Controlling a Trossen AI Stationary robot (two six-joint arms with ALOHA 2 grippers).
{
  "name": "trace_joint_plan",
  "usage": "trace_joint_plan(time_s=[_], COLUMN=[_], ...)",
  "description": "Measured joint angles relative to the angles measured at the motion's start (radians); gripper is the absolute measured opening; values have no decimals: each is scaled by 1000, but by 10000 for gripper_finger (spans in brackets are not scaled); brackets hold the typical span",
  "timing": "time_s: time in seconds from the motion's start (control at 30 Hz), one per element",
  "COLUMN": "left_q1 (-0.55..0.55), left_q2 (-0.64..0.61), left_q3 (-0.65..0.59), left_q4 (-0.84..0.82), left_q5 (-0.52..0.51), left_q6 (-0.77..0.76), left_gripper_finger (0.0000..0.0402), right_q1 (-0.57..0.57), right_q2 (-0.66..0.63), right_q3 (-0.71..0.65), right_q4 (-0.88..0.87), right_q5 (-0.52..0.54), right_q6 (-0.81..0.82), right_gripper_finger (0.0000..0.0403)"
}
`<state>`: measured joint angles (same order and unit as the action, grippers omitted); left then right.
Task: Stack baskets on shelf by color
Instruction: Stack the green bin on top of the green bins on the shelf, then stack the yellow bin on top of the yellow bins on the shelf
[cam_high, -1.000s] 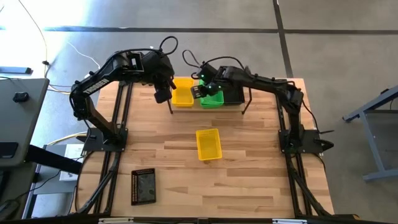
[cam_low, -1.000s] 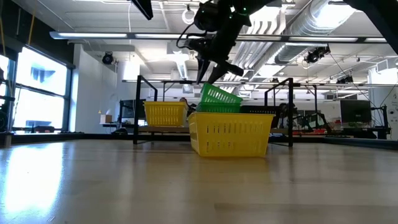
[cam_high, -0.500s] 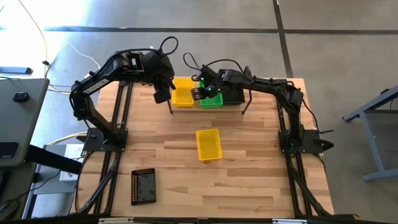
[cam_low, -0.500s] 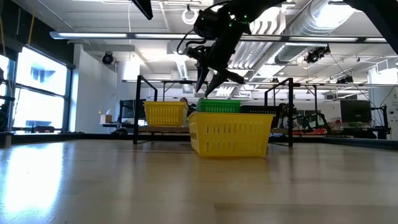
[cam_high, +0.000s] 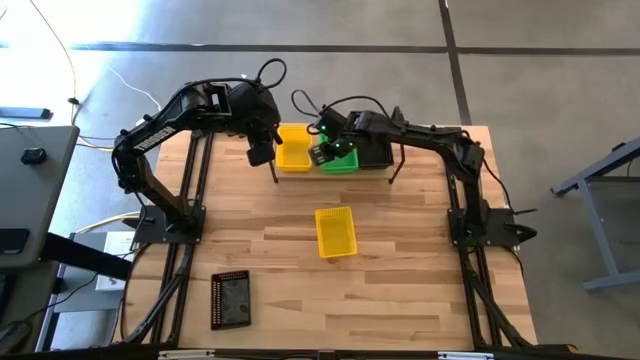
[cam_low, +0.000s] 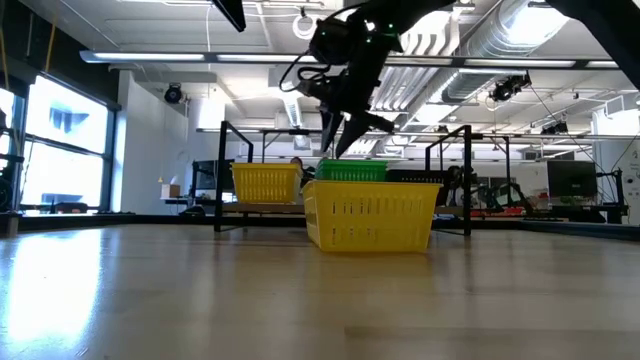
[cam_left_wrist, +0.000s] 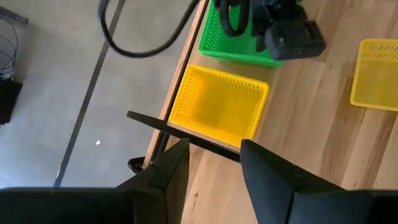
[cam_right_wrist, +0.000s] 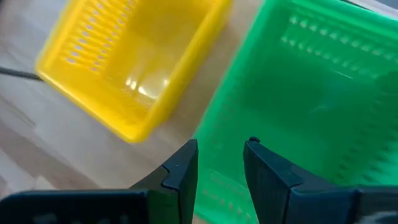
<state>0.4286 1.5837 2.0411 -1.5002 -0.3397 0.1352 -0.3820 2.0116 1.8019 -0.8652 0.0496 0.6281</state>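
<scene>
From table height the loose yellow basket (cam_low: 371, 213) hides most of the green basket (cam_high: 342, 160) on the shelf (cam_high: 392, 152). My right gripper (cam_high: 322, 151) hovers just above that green basket's near rim, fingers apart, empty. My left gripper (cam_high: 260, 154), parted too, hangs beside the shelf's yellow basket (cam_high: 294, 148).

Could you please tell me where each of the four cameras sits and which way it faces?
High view: above the table, looking straight down; shows both arms, the shelf and the loose yellow basket.
Low view: at tabletop height, looking level across into the room; one arm comes in from above, over the green basket.
Left wrist view: on the left arm, looking down past its own fingers at the shelf's yellow basket.
Right wrist view: on the right arm, looking down past its own fingers onto the same two baskets.
Shared: the green basket appears in all four.
</scene>
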Motion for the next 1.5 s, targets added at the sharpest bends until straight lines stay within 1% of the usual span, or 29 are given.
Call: trace_joint_plan(time_s=[0.13,0.27,0.4,0.47,0.67,0.8,0.9,1.17,1.3,1.5], left_q1=[0,0,0,0,0,0,0,0,0,-1], left_q2=[0,0,0,0,0,0,0,0,0,0], left_q3=[0,0,0,0,0,0,0,0,0,0], left_q4=[0,0,0,-1,-1,-1,-1,-3,-27,-67], left_q5=[0,-1,0,0,-1,-1,-1,-3,10,96], left_q6=[0,0,0,0,0,0,0,16,16,4], left_gripper_finger=[133,133,133,133,133,133,133,133,133,133], right_q1=[3,3,3,5,5,5,5,7,23,66], right_q2=[7,20,42,52,53,53,53,33,-5,-62], right_q3=[0,0,0,0,0,0,0,0,0,0], right_q4=[70,71,79,79,109,148,144,132,108,60], right_q5=[-6,-8,-47,-50,-55,-83,-65,-79,-45,22], right_q6=[9,21,26,27,37,37,38,-4,-29,-72], right_gripper_finger=[114,114,114,114,114,115,115,115,115,115])
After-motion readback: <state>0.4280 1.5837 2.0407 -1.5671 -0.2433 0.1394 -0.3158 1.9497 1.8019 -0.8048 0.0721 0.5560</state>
